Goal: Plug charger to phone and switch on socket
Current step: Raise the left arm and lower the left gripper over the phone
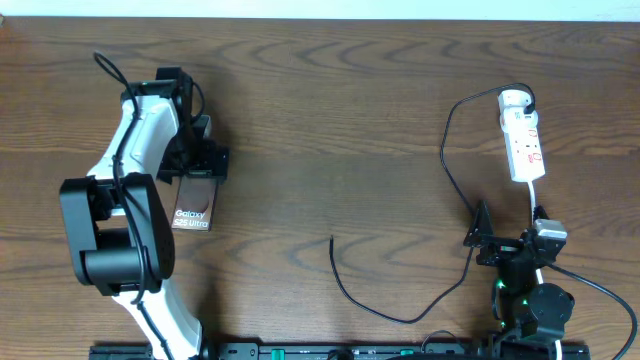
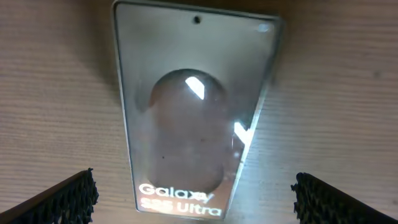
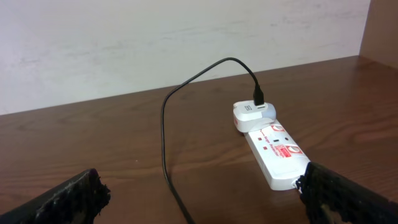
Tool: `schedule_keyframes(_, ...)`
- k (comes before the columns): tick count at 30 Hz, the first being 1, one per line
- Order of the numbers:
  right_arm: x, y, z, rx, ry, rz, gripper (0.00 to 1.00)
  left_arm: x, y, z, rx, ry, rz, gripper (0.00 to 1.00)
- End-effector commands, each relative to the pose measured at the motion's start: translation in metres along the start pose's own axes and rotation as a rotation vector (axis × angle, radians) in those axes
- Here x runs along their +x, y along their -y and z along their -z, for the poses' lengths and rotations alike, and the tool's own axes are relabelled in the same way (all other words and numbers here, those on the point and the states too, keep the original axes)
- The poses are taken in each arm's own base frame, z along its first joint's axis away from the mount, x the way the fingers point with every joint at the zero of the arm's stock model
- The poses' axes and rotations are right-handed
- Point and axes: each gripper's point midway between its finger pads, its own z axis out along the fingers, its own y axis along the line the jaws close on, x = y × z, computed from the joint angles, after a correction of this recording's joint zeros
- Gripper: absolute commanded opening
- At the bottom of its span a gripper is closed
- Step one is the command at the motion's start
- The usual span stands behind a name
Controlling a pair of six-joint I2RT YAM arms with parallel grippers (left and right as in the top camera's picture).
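Neither pair of fingers holds anything. The left fingers (image 2: pixel 69 198) are spread wide above the phone (image 1: pixel 195 208), which lies flat at the left of the desk (image 1: pixel 330 120) with its lettering end toward the robot's base. The right fingers (image 3: pixel 69 198) are just as wide. They sit well above the desk at the right, facing the strip (image 3: pixel 277 152).

We judge the step in hand to be steadying the phone so the cable (image 3: pixel 163 143) can go in.

- **Gripping the phone:** We would close on its long edges, clear of the end that takes the connector. That is probably the lettering end, though no port shows.
- **Picking up the cable:** Its tip (image 1: pixel 332 239) lies loose mid-desk, well apart from the phone. We would pinch just behind the tip and line it up square with the phone's edge before pushing.
- **Slack:** The cable loops near the right arm, so we should watch it while pulling.

The cable's other end already sits in a white adapter (image 3: pixel 247 114) at the strip's rounded end, so the switch is left for last.

We count one phone, one cable, one strip, one adapter and two arms. The strip's red switches are too small to count.
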Motion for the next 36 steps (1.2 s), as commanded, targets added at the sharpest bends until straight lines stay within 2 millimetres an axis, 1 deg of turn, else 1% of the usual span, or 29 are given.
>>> schedule_keyframes(1, 0.001, -0.002, 0.0, -0.007, -0.002, 0.009, 0.99, 0.009, -0.013, -0.011, -0.002, -0.027, 0.022, 0.98)
schedule_keyframes(4, 0.001, -0.002, 0.0, -0.007, -0.002, 0.009, 0.99, 0.01, -0.009, -0.012, 0.043, -0.027, 0.034, 0.98)
schedule_keyframes(8, 0.001, -0.002, 0.0, -0.007, -0.002, 0.008, 0.99, 0.007, 0.009, -0.011, 0.146, -0.011, -0.044, 0.98)
schedule_keyframes(12, 0.001, -0.002, 0.0, -0.007, -0.002, 0.009, 0.99, 0.007, 0.011, -0.011, 0.145, -0.012, -0.048, 0.98)
schedule_keyframes(18, 0.001, -0.002, 0.0, -0.007, -0.002, 0.009, 0.99, 0.007, 0.011, -0.011, 0.143, -0.012, -0.047, 0.98)
schedule_keyframes(23, 0.001, -0.002, 0.0, -0.007, -0.002, 0.009, 0.99, 0.007, -0.001, -0.018, 0.073, -0.008, -0.022, 0.98)
schedule_keyframes(30, 0.001, -0.002, 0.0, -0.007, -0.002, 0.008, 0.99, 0.008, 0.0, -0.031, 0.074, 0.004, -0.022, 0.98)
schedule_keyframes(36, 0.001, -0.002, 0.0, -0.007, -0.002, 0.008, 0.99, 0.005, 0.0, -0.032, 0.075, 0.016, -0.023, 0.98)
